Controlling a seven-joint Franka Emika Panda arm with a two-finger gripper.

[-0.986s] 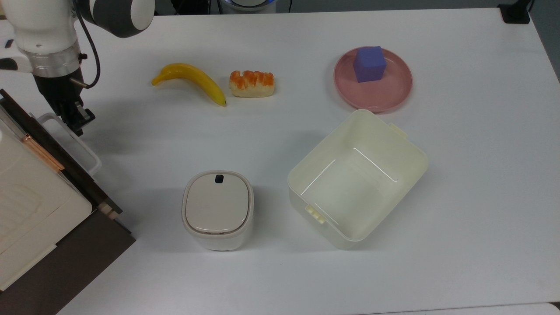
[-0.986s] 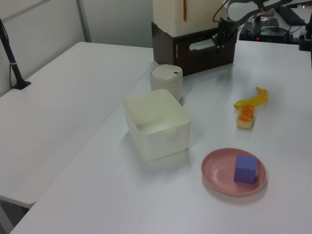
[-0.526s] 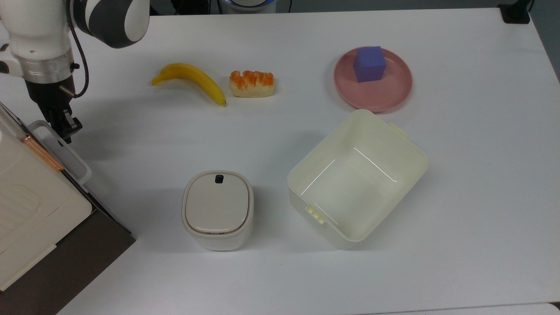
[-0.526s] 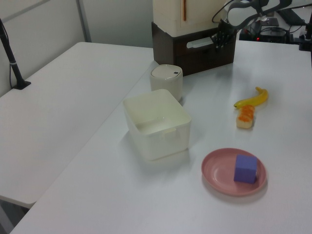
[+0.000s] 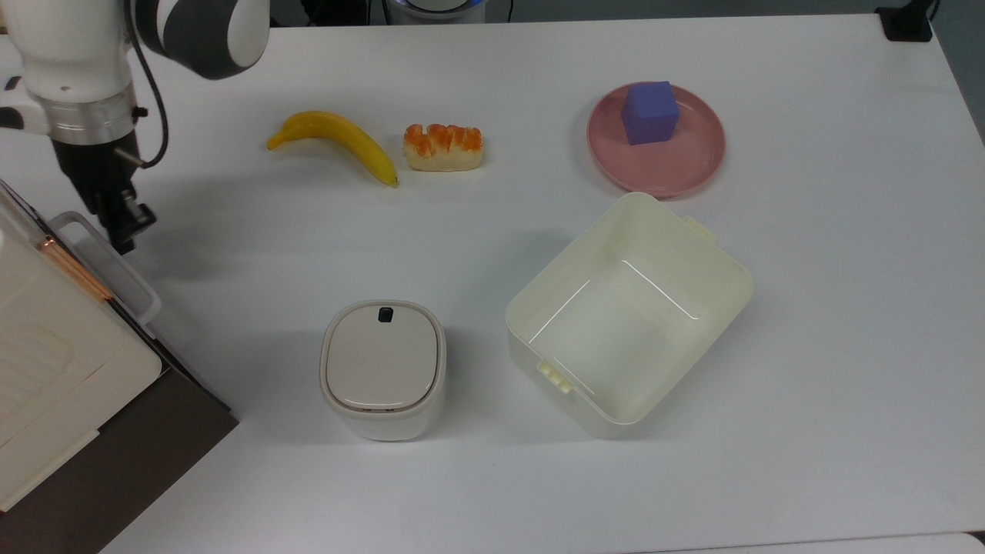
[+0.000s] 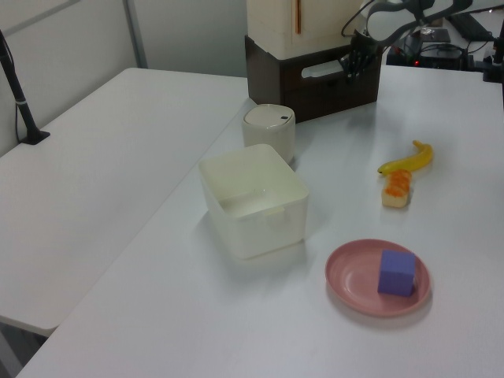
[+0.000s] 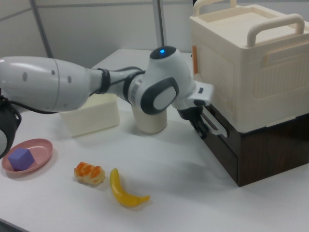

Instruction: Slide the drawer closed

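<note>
White work table (image 5: pixel 808 346). In the left view, a second white table (image 6: pixel 102 181) adjoins on the left view's left, with a black clamp stand (image 6: pixel 20 102) on it. Grey partition wall (image 6: pixel 181 35) behind, far side

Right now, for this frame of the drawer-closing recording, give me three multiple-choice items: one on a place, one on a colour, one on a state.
1. Where is the purple cube?
A. on the pink plate
B. in the cream bin
C. beside the banana

2. What colour is the drawer handle?
A. black
B. white
C. red

3. How is the drawer?
A. pulled fully out
B. taken off the cabinet
C. pushed in, front about flush

Key: 1 A, the cube sits on the plate. 2 B, the loop handle is white. 3 C, in the right view its dark front lines up with the cabinet, the gripper by the handle.
</note>
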